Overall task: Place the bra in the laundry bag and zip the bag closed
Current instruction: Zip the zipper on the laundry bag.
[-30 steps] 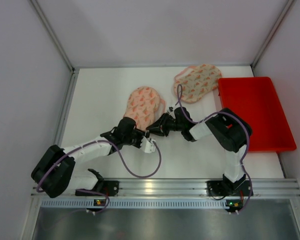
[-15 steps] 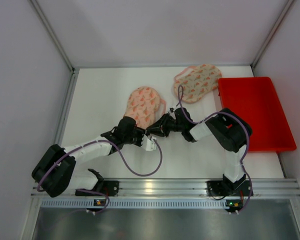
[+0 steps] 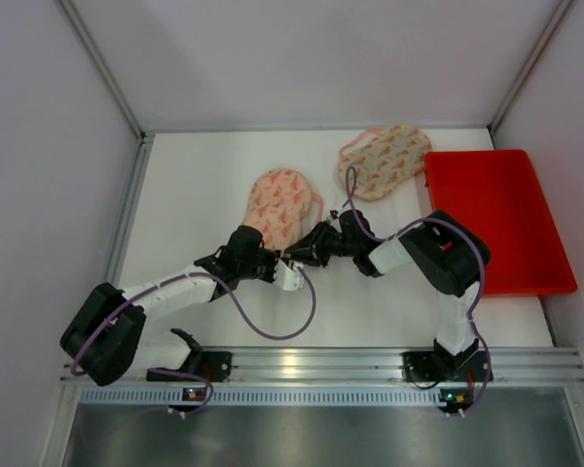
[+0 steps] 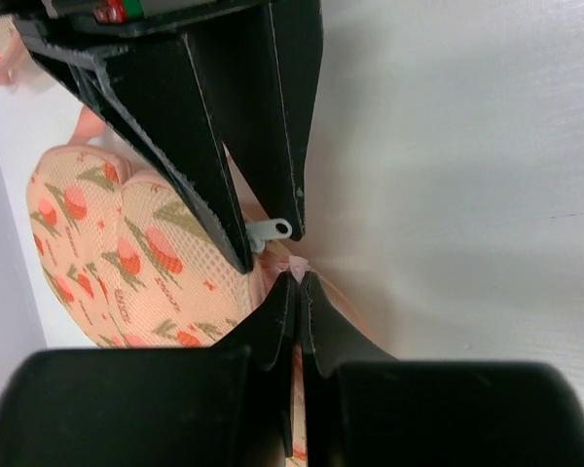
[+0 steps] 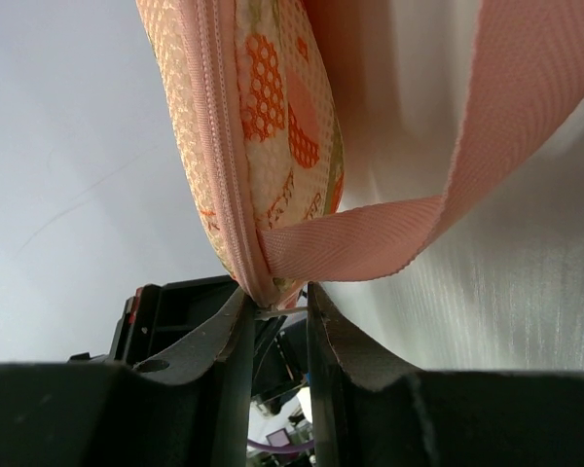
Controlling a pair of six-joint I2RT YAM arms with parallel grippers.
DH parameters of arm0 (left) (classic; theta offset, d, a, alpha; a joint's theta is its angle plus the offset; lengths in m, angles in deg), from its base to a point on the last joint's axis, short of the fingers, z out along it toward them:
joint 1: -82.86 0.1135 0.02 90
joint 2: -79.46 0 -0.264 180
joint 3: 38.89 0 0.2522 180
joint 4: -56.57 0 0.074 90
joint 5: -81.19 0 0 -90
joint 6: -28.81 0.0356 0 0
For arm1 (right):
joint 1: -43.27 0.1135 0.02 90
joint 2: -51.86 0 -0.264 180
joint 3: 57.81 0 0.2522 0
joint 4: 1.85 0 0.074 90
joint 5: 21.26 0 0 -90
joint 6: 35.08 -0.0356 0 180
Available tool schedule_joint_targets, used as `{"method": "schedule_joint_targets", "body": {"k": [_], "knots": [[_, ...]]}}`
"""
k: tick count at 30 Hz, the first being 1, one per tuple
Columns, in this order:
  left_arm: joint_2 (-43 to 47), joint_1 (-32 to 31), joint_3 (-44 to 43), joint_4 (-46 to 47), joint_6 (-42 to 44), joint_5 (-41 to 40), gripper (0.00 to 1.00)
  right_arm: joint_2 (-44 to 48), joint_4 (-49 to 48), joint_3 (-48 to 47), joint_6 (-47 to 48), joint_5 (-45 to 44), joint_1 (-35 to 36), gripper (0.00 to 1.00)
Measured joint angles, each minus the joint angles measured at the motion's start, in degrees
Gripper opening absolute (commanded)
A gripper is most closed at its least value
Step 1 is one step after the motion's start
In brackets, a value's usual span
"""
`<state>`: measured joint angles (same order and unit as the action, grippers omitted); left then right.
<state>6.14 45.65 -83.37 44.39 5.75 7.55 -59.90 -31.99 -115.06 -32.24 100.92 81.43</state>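
At the bag's near tip, my left claw (image 4: 297, 277) is shut. Its tips meet against a pink nub of fabric, and I cannot tell whether any cloth is caught. Opposite it, the right claw (image 5: 277, 311) clamps the same end of the laundry bag (image 3: 277, 202) along the zipper seam. The metal zipper pull (image 4: 270, 231) shows between its fingers, and the pink strap (image 5: 448, 195) loops off to one side.

The bag lies domed at mid-table (image 3: 195, 185), well apart from the red bin (image 3: 496, 224). A second piece (image 3: 384, 161) in the same print sits just beside the bin; I cannot tell if it is the bra.

My read: the mesh is light and soft and will fold under any push. The seam tape and strap are the firmer holds. The pull looks small and likely slippery, so pinch it squarely.
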Motion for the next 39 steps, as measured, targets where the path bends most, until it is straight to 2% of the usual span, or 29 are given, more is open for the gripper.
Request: {"method": "schedule_joint_targets", "body": {"k": [12, 23, 32, 33, 34, 39], "knots": [[1.3, 2.2, 0.0, -3.4, -3.0, -1.6, 0.0, 0.0, 0.3, 0.0, 0.5, 0.1, 0.1, 0.0], [-3.4, 2.4, -3.3, -1.7, -9.6, -6.2, 0.0, 0.0, 0.3, 0.0, 0.6, 0.4, 0.1, 0.0], [-9.2, 1.7, -5.9, 0.7, -15.6, -8.6, 0.14, -1.5, 0.3, -0.1, 0.1, 0.4, 0.3, 0.0], [-10.0, 1.6, -6.3, 0.9, -16.3, -8.8, 0.17, -1.7, 0.3, -0.1, 0.0, 0.4, 0.3, 0.0], [-10.7, 1.5, -6.8, 1.0, -17.2, -8.9, 0.24, -1.9, 0.2, -0.1, -0.1, 0.4, 0.3, 0.0], [-11.4, 1.0, -7.2, 1.4, -19.4, -9.6, 0.38, -2.3, 0.3, -0.1, -0.5, 0.4, 0.3, 0.0]]}}
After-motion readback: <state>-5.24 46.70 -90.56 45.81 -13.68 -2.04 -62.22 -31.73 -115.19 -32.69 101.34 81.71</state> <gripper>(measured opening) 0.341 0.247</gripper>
